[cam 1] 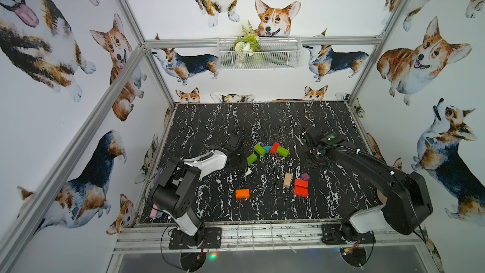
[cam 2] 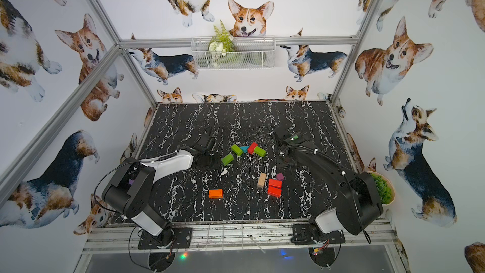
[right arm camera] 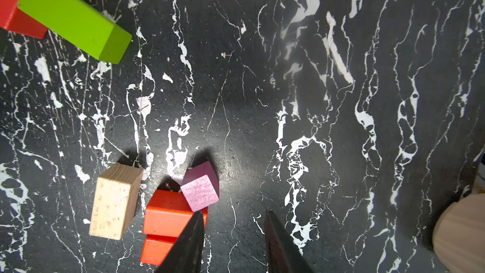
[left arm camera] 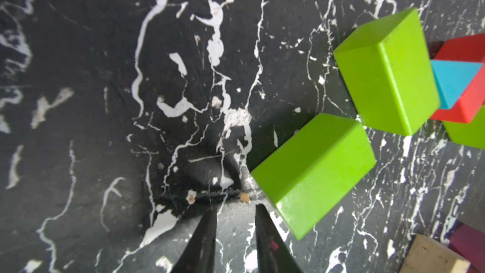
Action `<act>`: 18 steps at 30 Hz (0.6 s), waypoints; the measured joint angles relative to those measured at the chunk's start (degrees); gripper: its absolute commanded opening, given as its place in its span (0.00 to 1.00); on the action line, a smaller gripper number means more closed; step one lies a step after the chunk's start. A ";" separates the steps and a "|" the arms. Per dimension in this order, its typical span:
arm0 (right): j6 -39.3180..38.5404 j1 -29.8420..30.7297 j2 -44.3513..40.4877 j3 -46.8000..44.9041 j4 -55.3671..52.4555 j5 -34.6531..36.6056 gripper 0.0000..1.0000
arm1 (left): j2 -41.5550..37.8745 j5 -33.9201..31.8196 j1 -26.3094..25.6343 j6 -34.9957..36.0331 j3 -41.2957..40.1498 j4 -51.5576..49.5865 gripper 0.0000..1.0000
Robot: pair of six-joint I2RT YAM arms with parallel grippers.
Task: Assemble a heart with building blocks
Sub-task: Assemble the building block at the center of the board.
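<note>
On the marble table (cam 1: 210, 127), I saw the heart (cam 1: 267, 151) only part built.
Three green bars (cam 1: 259, 149), the teal triangle (cam 1: 267, 148) and a red bar (cam 1: 274, 147) arced mid-table; orange bar (cam 1: 242, 193), wood bar (cam 1: 288, 180), purple cube (cam 1: 305, 176) and two red bars (cam 1: 301, 183) lay loose nearer the bases. Left gripper (left arm camera: 235, 208) and right gripper (right arm camera: 234, 212) had fingers apart, empty.

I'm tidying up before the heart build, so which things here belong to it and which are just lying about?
For the job: green blocks, teal triangle, red blocks, orange block, wood block, purple cube.
Lying about: wire basket, potted plant.
</note>
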 measured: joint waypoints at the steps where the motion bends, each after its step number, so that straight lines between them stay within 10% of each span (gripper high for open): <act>1: 0.00 0.00 0.00 0.00 0.00 0.00 0.42 | 0.00 0.20 0.00 -0.22 0.00 0.28 0.29; 18: 0.00 0.00 -0.20 0.00 -0.02 0.02 0.42 | 3.48 2.69 -0.17 -2.08 2.34 2.47 0.29</act>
